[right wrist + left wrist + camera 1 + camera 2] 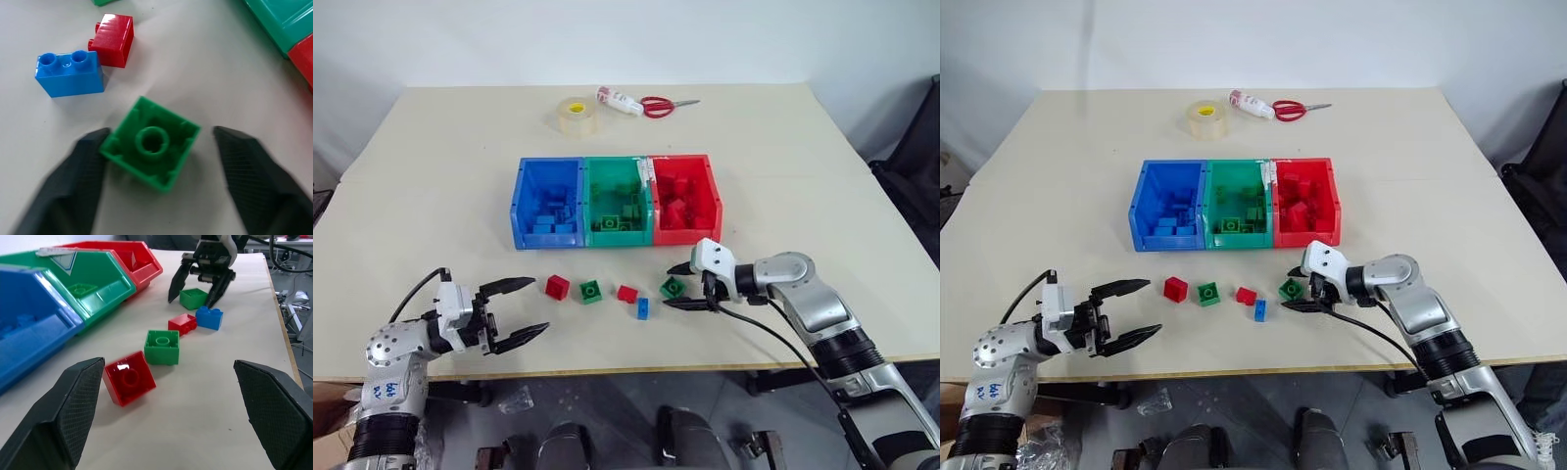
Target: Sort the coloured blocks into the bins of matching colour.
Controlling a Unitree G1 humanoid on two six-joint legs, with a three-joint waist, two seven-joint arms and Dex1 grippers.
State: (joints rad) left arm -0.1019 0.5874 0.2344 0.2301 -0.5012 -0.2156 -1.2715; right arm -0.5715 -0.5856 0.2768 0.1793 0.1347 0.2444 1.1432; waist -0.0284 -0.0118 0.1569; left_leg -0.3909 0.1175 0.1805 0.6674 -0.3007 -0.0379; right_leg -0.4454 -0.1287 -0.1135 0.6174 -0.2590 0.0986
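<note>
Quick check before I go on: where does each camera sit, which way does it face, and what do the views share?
Head, both eyes: look forward and down on the table, the bins, both arms.
Left wrist: looks along the table past its open left gripper at the red block and the right gripper.
Right wrist: looks down between its fingers at the green block.
Shared: that green block.

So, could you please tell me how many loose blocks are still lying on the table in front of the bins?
5: a red block leftmost, a green block beside it, a smaller red block, a blue block just nearer the robot, and a green block between the right end effector's fingers.
</note>
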